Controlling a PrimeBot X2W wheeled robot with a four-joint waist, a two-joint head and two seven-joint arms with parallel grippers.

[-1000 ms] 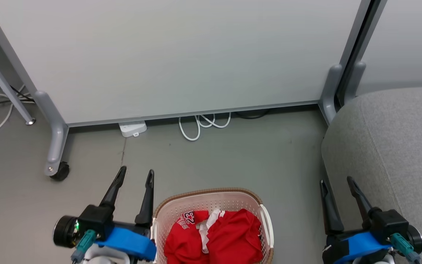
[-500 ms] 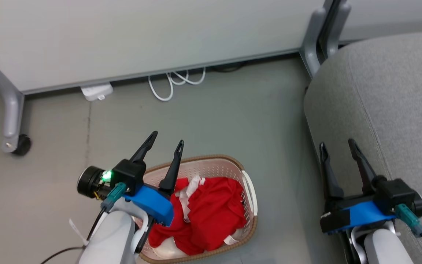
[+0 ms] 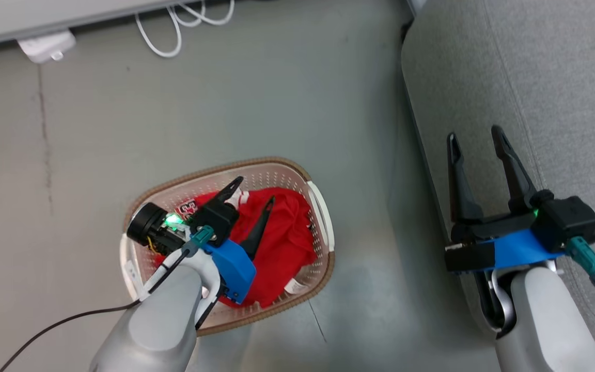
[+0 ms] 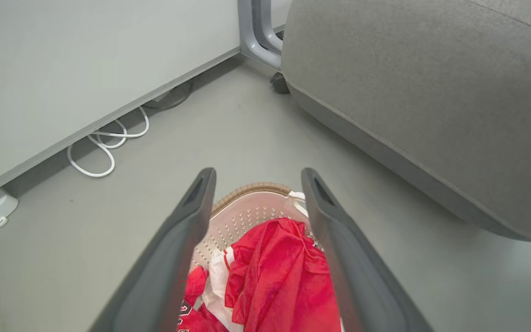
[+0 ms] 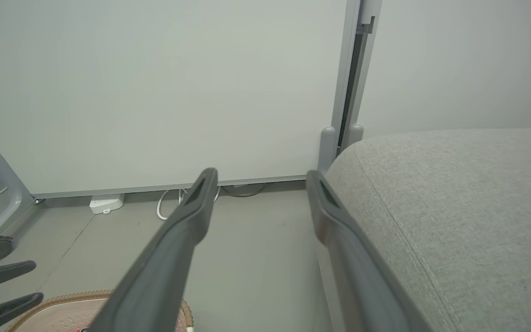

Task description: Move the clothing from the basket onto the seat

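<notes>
Left gripper (image 3: 254, 190): right over the basket, fingers spread wide and angled down at the red heap, nothing pinched between them.
Clothing (image 3: 287, 232): all of it in the basket, bunched in a bright red pile; the left wrist view has it (image 4: 279, 272) framed between the two dark fingers, white trim showing on one fold.
Lettered garment (image 3: 189, 206): tucked under the left wrist, white print just peeking out.
White tag (image 3: 292, 285): on the plain red piece, at the near rim.
Basket (image 3: 282, 178): cream perforated walls, brown woven rim, sitting on the grey floor (image 3: 225, 103) just beside the seat.
Right gripper (image 3: 474, 133): fingers wide apart and empty, poised over the seat's left edge.
Seat (image 3: 535, 77): big grey upholstered cushion, bare on top.
Cable (image 3: 173, 31): white loops on the floor, well beyond the basket.
Partition (image 5: 155, 92): pale panel standing behind the cable.
</notes>
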